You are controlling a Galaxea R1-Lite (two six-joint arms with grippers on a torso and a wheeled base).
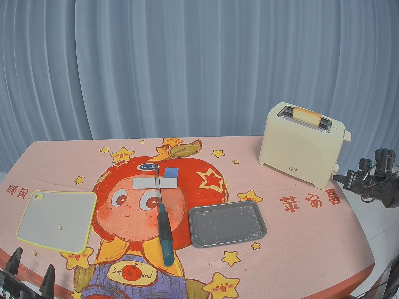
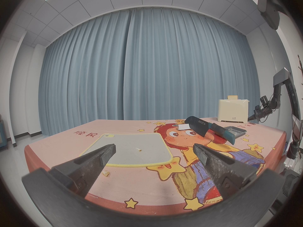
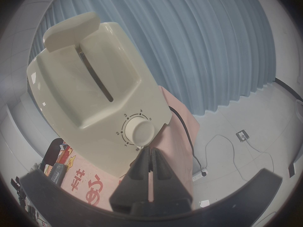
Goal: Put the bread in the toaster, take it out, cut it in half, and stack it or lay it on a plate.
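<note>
cream toaster (image 1: 302, 146), golden bread (image 1: 306, 116), grey tray (image 1: 227, 223)

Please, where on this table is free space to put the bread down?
The cutting board is bare except a crumb, and the grey tray holds only specks. Open cloth lies between the tray and the toaster, and along the far edge behind the board. It is tight in the middle: the knife lies close beside the tray.

open tablecloth (image 1: 291, 237) between tray (image 1: 226, 223) and toaster (image 1: 301, 154), clear air over the toaster's top; knife (image 1: 164, 225) lying lengthwise between cutting board (image 1: 56, 221) and tray, barring a low pass.
</note>
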